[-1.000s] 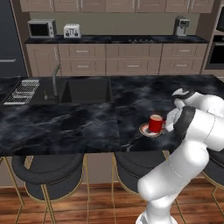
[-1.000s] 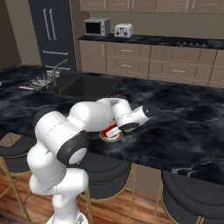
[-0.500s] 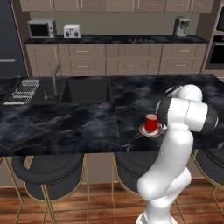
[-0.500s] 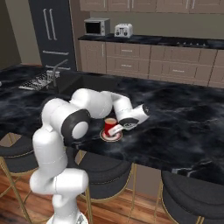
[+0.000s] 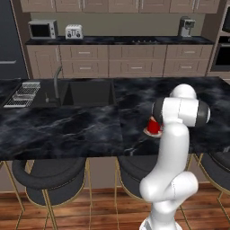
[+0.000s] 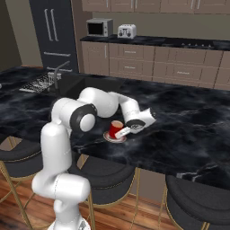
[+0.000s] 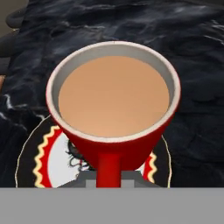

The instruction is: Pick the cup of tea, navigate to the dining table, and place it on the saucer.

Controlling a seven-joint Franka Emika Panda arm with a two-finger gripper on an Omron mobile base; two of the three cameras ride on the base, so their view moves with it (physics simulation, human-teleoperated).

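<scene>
- Microwave (image 6: 99,27) and toaster (image 6: 126,31): side by side on the back counter, well beyond the pincer (image 6: 127,130).
- Coffee machine (image 5: 186,27): same counter, further right.
- Faucet (image 6: 60,69) and dish rack (image 6: 39,84): well left of the pincer.
- Dark fridge (image 6: 54,33): far left, behind.
- Black stools (image 6: 108,173): below the pincer, at the near edge.

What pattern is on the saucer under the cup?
The saucer has a yellow zigzag on red around a pale centre; hand view.

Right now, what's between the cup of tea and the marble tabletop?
The saucer: in the hand view the cup of tea sits over the saucer, which lies on the dining table.
</scene>
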